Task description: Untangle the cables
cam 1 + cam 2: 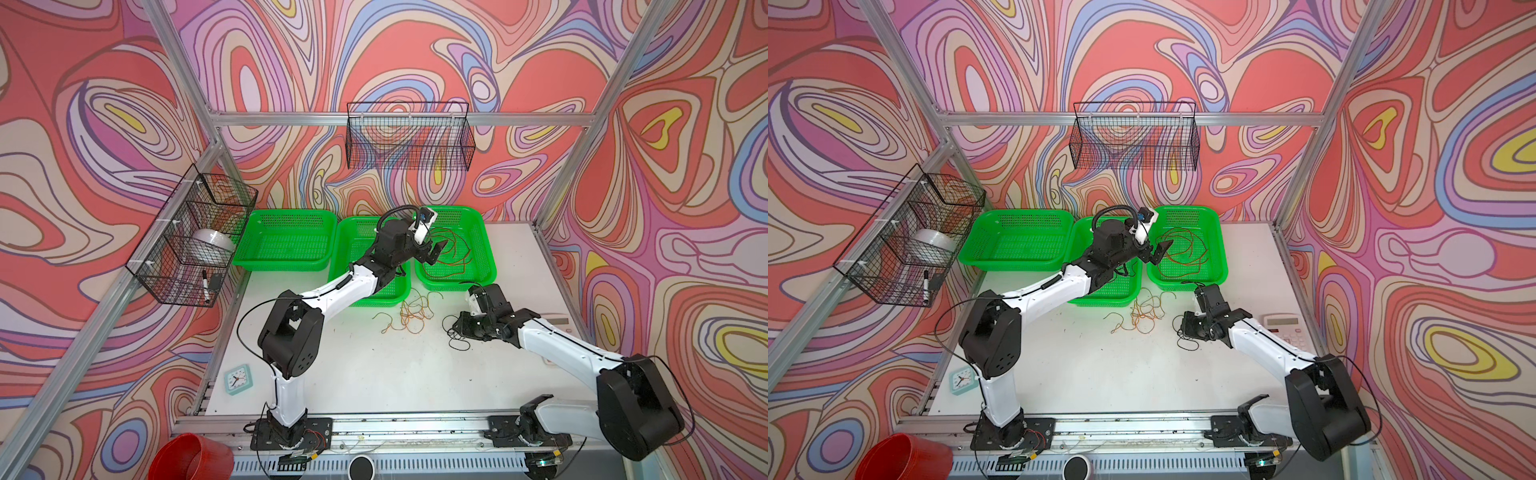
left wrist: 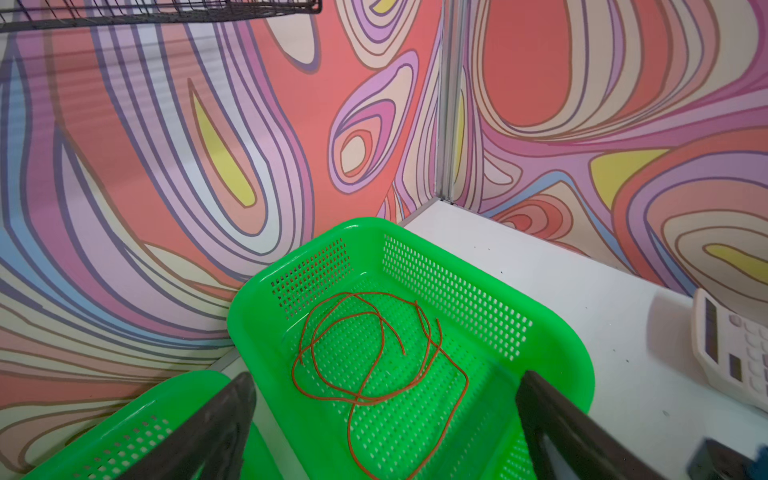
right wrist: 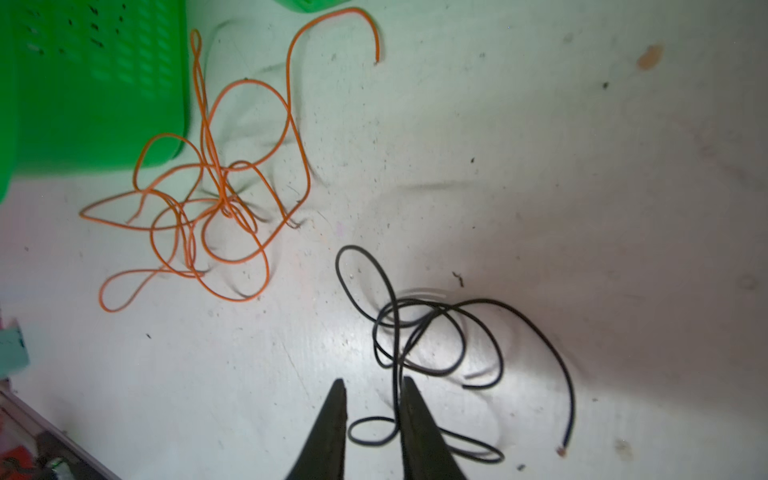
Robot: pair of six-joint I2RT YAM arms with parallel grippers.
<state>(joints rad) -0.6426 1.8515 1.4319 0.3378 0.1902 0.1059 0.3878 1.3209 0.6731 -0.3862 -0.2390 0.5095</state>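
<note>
The left gripper (image 2: pixel 386 376) gapes above looped red cable (image 2: pixel 365 401) in perforated green basket (image 2: pixel 361 224); right gripper (image 3: pixel 372 380) straddles thin black cable (image 3: pixel 482 300), grip unclear.

Red cable (image 2: pixel 365 401), orange cable (image 3: pixel 222 195), black cable (image 3: pixel 397 332), green perforated basket (image 2: pixel 457 291), swirl-patterned walls (image 1: pixel 415 50)

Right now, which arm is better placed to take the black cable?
Right. The right gripper is down at the black cable, jaws narrowly apart astride a strand. The left gripper hangs open over the basket with the red cable.
</note>
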